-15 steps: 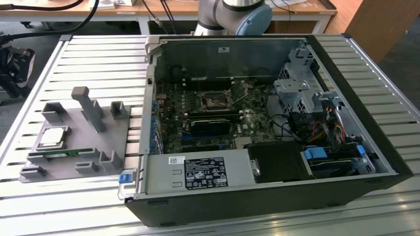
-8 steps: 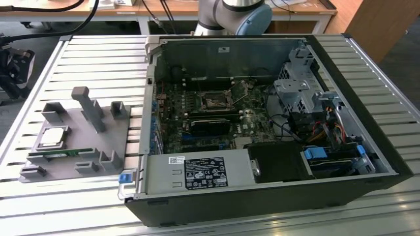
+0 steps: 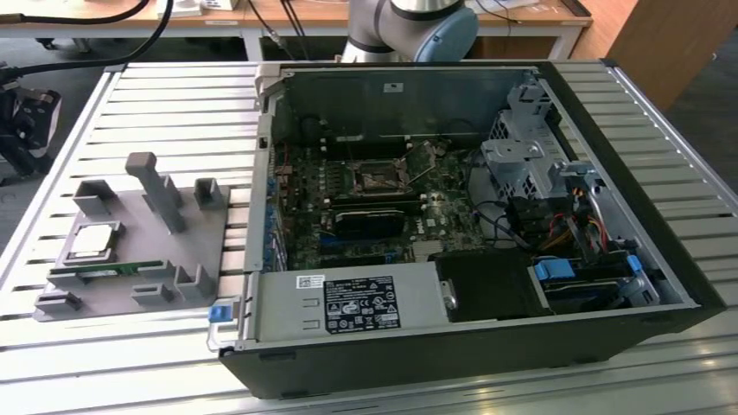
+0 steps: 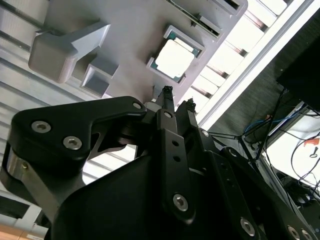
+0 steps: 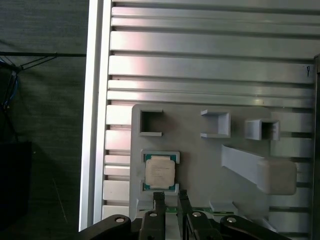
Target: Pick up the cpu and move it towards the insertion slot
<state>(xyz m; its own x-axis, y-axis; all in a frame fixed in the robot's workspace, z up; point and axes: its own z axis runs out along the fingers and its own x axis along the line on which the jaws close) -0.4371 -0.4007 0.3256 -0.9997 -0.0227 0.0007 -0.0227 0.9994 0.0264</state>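
The cpu [image 5: 160, 172] lies flat in its square pocket of the grey holder tray [image 5: 195, 165]. I think this pocket keeps the chip level and its rims free for a grasp from above. The gripper [image 5: 171, 200] hangs over the tray near the chip, its fingers [image 5: 159, 202] parted by a narrow gap and holding nothing. Both wrist views give this closeness. The exterior view adds the insertion slot [image 3: 376, 180] on the motherboard [image 3: 438, 207] inside the open computer case [image 3: 381, 104], well apart from the tray.

Slatted metal table [image 3: 173, 108]; wooden desks [image 3: 306, 12] behind; dark grey floor [image 5: 45, 130] beside.
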